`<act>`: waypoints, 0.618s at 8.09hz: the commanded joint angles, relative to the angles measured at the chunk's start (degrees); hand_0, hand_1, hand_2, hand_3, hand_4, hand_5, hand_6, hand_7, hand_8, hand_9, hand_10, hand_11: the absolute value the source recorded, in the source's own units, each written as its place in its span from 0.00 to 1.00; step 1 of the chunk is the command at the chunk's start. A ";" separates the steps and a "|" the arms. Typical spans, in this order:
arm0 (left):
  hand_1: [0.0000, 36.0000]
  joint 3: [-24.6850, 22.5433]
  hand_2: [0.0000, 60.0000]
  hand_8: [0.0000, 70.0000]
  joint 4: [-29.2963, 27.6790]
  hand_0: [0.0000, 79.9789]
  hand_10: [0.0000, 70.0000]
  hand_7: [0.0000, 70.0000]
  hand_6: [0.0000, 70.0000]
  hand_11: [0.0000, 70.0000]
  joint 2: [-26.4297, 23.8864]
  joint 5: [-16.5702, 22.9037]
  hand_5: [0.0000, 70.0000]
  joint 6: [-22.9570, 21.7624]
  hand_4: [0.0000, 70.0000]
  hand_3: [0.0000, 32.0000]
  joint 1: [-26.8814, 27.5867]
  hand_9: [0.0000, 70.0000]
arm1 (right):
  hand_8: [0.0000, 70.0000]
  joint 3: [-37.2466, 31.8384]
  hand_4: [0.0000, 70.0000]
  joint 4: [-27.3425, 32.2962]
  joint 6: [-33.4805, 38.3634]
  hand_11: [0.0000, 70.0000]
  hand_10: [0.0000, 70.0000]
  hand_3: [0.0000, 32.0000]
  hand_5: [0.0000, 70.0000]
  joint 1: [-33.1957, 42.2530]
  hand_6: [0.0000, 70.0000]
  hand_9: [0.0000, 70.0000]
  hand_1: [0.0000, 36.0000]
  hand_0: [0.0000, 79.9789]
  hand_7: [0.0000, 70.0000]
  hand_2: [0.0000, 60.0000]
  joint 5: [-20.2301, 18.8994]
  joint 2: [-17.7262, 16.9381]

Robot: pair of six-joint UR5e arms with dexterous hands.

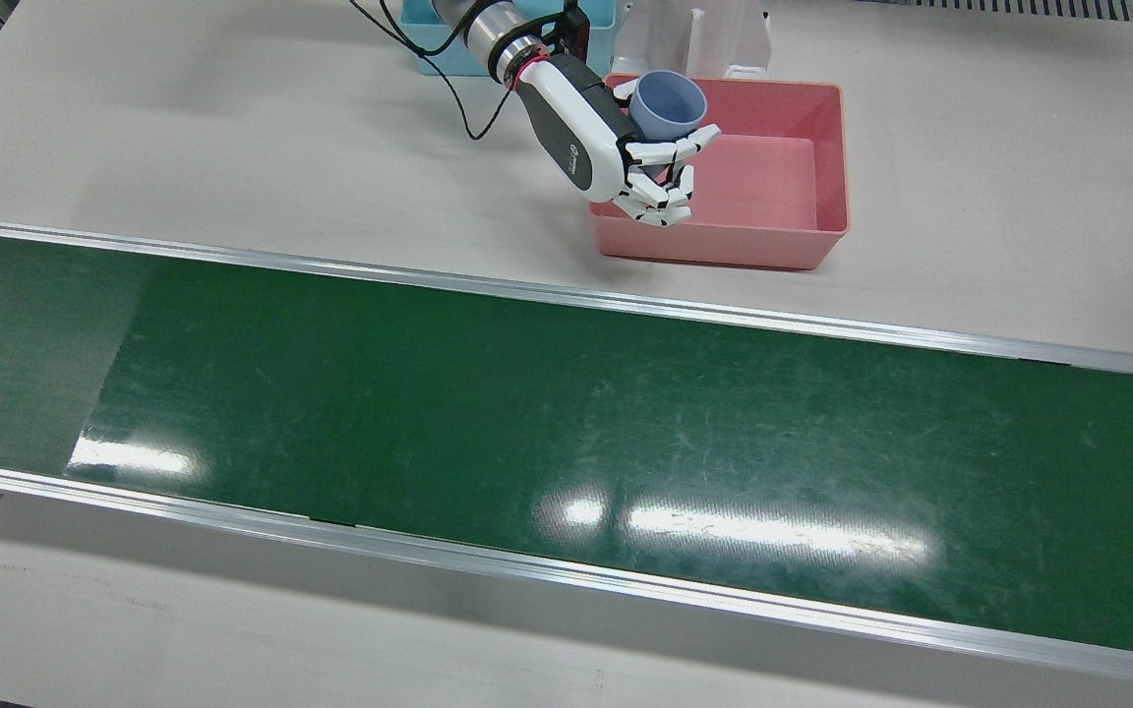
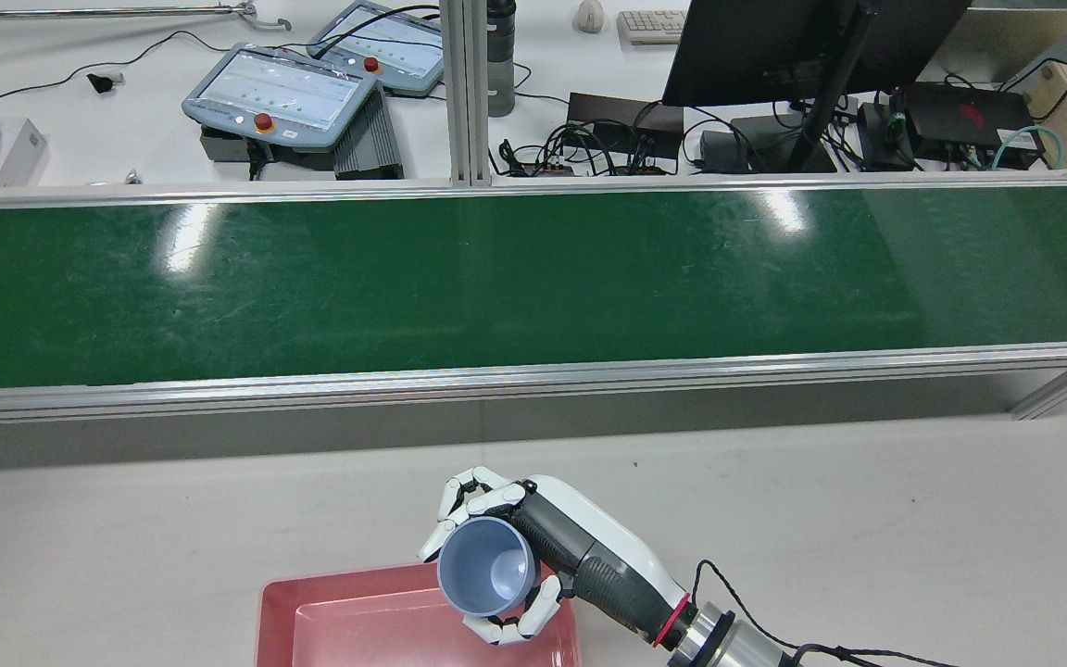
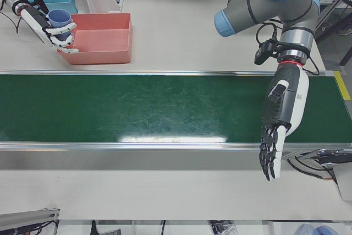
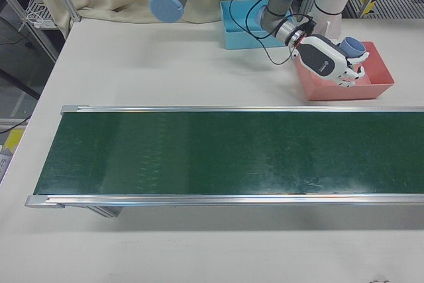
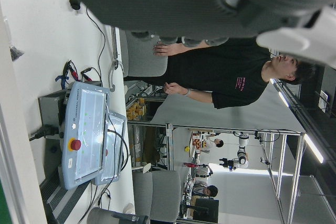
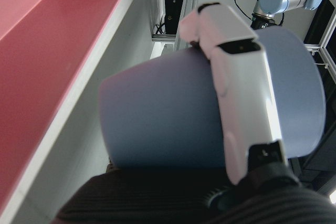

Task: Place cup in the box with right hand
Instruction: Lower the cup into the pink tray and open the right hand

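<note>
The robot's right hand (image 1: 626,147) is gripping a pale blue cup (image 1: 669,105), its white fingers (image 1: 670,150) wrapping around the cup's side, and is holding it in the air over the corner of the pink box (image 1: 827,157) nearest its own arm. In the rear view the cup (image 2: 486,566) is tilting, its open mouth facing up toward that camera, with the box's rim (image 2: 330,586) lying just below it. The box is sitting on the pale table (image 1: 183,128) between the green conveyor belt (image 1: 527,433) and a light blue bin (image 4: 235,28) near the arm's base. Across the station, in the left-front view, the left hand (image 3: 273,152) is hanging over the near rail of the belt, fingers straight, slightly apart and pointing down, holding nothing. A person in a black shirt (image 5: 226,74) is showing sideways in the left hand view, behind two teach pendants (image 5: 92,132)
</note>
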 commanded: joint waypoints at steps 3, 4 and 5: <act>0.00 -0.09 0.00 0.00 0.09 0.00 0.00 0.00 0.00 0.00 0.00 0.00 0.00 0.00 0.00 0.00 0.00 0.00 | 0.00 0.01 0.12 0.02 -0.72 0.11 0.05 0.00 0.08 -1.11 0.01 0.00 0.24 0.78 0.00 0.00 0.05 -0.04; 0.00 0.00 0.00 0.00 0.00 0.00 0.00 0.00 0.00 0.00 0.00 0.00 0.00 0.00 0.00 0.00 0.00 0.00 | 0.00 0.18 0.14 0.02 -0.37 0.06 0.02 0.00 0.08 -1.11 0.01 0.00 0.22 0.79 0.00 0.00 -0.04 -0.21; 0.00 0.00 0.00 0.00 0.00 0.00 0.00 0.00 0.00 0.00 0.00 0.00 0.00 0.00 0.00 0.00 0.00 0.00 | 0.00 0.88 0.12 0.02 -0.10 0.02 0.00 0.00 0.08 -1.02 0.02 0.00 0.29 0.77 0.00 0.00 -0.04 -1.43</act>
